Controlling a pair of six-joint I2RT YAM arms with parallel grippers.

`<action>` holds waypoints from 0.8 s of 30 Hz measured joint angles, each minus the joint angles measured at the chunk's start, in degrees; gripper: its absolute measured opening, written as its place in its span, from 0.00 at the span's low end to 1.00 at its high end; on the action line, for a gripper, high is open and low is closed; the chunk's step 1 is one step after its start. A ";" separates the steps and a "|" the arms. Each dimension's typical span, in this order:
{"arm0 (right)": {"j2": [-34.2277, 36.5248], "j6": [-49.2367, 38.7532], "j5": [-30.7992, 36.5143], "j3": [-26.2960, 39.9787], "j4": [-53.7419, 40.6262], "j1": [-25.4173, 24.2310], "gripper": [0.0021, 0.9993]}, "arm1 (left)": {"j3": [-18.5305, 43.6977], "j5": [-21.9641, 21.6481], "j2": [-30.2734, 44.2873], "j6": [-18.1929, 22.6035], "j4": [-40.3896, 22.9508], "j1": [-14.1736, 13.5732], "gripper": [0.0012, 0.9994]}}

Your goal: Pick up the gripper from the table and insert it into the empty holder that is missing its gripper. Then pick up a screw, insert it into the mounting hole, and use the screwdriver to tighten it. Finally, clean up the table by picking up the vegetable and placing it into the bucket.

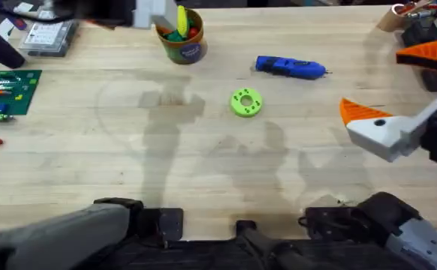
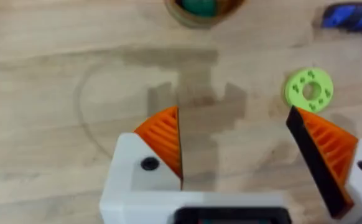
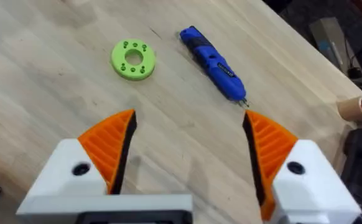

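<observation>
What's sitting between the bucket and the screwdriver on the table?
Nothing: in the overhead view, bare wood separates the bucket from the screwdriver. The green disc lies nearer the camera, off that line.

Two white fingers with orange ribbed pads [image 3: 109, 146] are seen spread wide above a pale wooden worktop [image 3: 44, 68]; the right gripper [image 3: 187, 149] has its jaws parted, with nothing held between them. Beyond them, a lime-green round disc [image 3: 133, 60] with small holes lies flat. Near it, apart from it, the bright blue screwdriver [image 3: 213, 63] lies on its side, its dark narrow tip pointed towards one finger.
</observation>
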 joint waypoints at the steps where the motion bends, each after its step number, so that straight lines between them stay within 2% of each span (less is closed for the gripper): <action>1: 0.00 0.02 0.00 0.00 -0.06 0.00 0.99 | -0.34 -0.19 -1.82 -0.02 -1.00 0.00 0.99; 4: 0.00 0.00 0.00 0.00 -0.17 0.00 0.99 | -3.71 -0.70 -8.16 -0.31 -2.47 0.00 0.99; 11: 0.00 0.02 0.00 0.00 -0.43 0.00 0.99 | -17.96 -1.17 -22.14 -1.16 -3.45 0.00 0.99; 15: 0.00 0.00 0.00 0.00 -0.42 0.00 0.99 | -21.55 -1.17 -23.90 -1.69 -3.62 0.00 0.99; 24: 0.00 -0.02 0.00 0.00 -0.48 0.00 0.99 | -21.88 -1.17 -23.77 -1.86 -3.39 0.00 0.99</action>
